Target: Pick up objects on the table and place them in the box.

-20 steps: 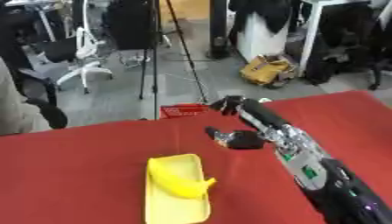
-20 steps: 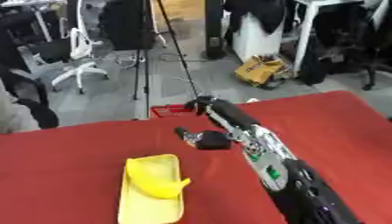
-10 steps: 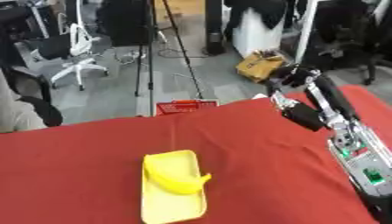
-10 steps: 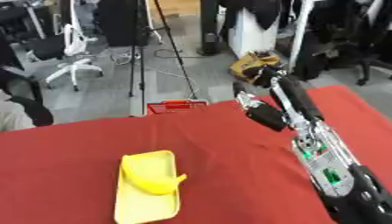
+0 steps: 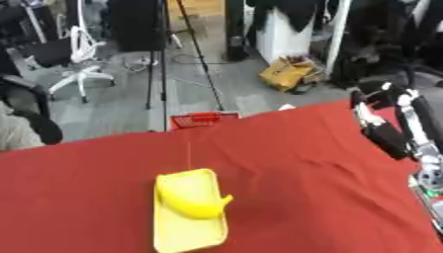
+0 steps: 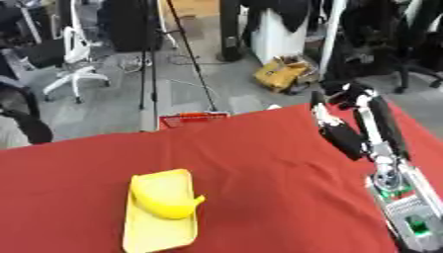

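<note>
Here, a table covered with a red cloth (image 5: 286, 168) fills the lower part of both views, with an office floor, chairs and a tripod beyond its far edge. The robot's right hand (image 6: 346, 101) is raised over the table's far right edge, at the end of a black and silver arm that comes in from the lower right corner. Its fingers look curled, and something dark may sit among them, but the views do not show clearly whether it holds anything. The left hand is not visible.

On the table, nearer the left side and toward the near edge, lies a yellow tray (image 5: 186, 232), a shallow rectangle with rounded corners. A yellow banana (image 5: 195, 206) rests across its upper half, one tip sticking up over the tray's right rim. A small red wire basket (image 5: 204, 120) sits just past the far edge of the table; no other box shows.

Judging from this, the step in hand appears to be the right hand drawing back to the far right. If the banana is next, the hand would need to travel back across the table, well apart from where it now is, and close around the fruit's curved body.
</note>
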